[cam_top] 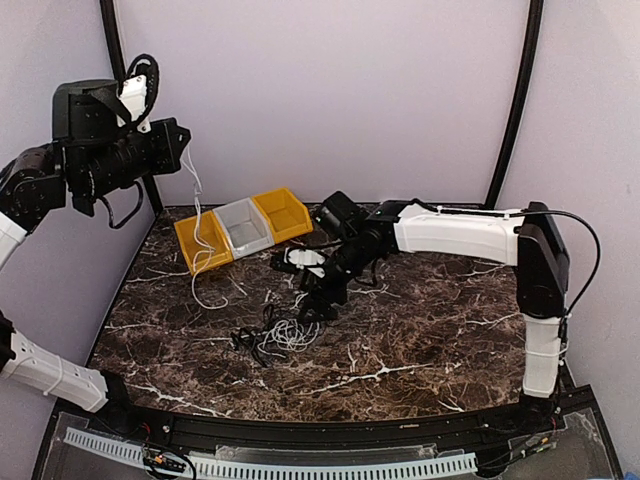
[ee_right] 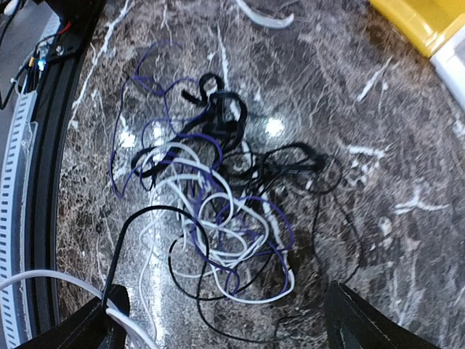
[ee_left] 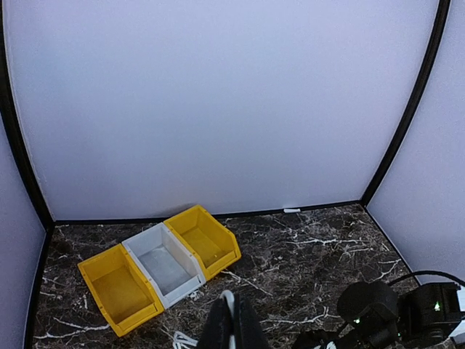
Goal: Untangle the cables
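Observation:
A tangle of white, black and purple cables (cam_top: 280, 335) lies on the dark marble table; it also shows in the right wrist view (ee_right: 218, 218). My right gripper (cam_top: 320, 298) hovers just above its far side, open and empty (ee_right: 225, 327), with fingers (ee_right: 102, 327) spread wide. My left gripper (cam_top: 176, 140) is raised high at the far left. It is shut (ee_left: 232, 323) on a white cable (cam_top: 197, 215) that hangs down past the bins to the table. That cable (ee_left: 228, 298) shows between the closed fingers.
Three bins stand in a row at the back left: yellow (cam_top: 203, 243), white (cam_top: 243, 226), yellow (cam_top: 282, 213). They also show in the left wrist view, with the white one (ee_left: 163, 262) in the middle. A black rail (cam_top: 300, 440) runs along the table's near edge.

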`<state>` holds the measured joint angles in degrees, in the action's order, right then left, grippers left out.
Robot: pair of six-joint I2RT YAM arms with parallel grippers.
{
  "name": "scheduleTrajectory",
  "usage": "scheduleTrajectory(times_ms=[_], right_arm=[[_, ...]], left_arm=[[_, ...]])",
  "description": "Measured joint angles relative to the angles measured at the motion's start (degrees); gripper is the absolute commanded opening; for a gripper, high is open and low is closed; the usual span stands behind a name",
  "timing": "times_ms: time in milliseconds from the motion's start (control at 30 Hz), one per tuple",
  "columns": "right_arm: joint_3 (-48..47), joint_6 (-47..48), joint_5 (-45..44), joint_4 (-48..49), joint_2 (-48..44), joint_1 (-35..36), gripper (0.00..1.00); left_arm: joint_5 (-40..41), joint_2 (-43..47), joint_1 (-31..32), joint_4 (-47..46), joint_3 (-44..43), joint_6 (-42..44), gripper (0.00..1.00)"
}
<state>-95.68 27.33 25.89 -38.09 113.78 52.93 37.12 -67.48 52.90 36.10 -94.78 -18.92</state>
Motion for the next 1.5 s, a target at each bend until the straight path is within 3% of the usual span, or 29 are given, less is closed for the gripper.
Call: scheduleTrajectory(times_ms=[200,333,500,733,1033,1100,1133,1233,1333,1500], right_arm=[[2.3,0.3,-4.9,-1.4,1.2,2.4,0.98],[0.8,1.0,1.9,-3.8,3.1,2.0,0.84],[2.4,1.0,4.1,-3.1,7.7,0.9,0.85],[5.6,1.4,3.8,-2.0,7.5,0.5,0.86],[6.0,2.8,3.8,-2.3,5.6,0.5,0.86],[5.9,2.9,3.9,-2.4,5.6,0.5,0.86],[5.8,2.8,3.9,-2.6,5.6,0.5,0.86],[4.5,2.6,3.8,-3.8,5.6,0.5,0.86],[2.4,2.4,3.8,-4.7,5.6,0.5,0.86],[0.2,2.0,3.8,-5.7,6.0,0.5,0.86]], left_arm=[[0.9,1.7,-0.3,0.0,0.1,-0.9,0.00],[0.8,4.2,-0.3,-1.6,3.7,-0.9,0.00],[1.2,6.6,-0.3,-1.9,10.3,-1.8,0.00],[4.3,7.4,-0.7,2.6,17.2,-4.7,0.00],[6.2,10.0,-6.5,4.1,27.4,-7.3,0.00],[4.7,8.2,-6.7,3.6,29.0,-7.6,0.09],[3.0,6.9,-6.7,2.9,30.1,-7.8,0.22],[-3.3,5.0,-6.7,-0.2,33.8,-7.4,0.44],[-11.8,6.5,-6.6,-5.5,38.6,-6.9,0.53],[-26.6,18.0,-2.1,-20.9,52.5,-6.8,0.61]])
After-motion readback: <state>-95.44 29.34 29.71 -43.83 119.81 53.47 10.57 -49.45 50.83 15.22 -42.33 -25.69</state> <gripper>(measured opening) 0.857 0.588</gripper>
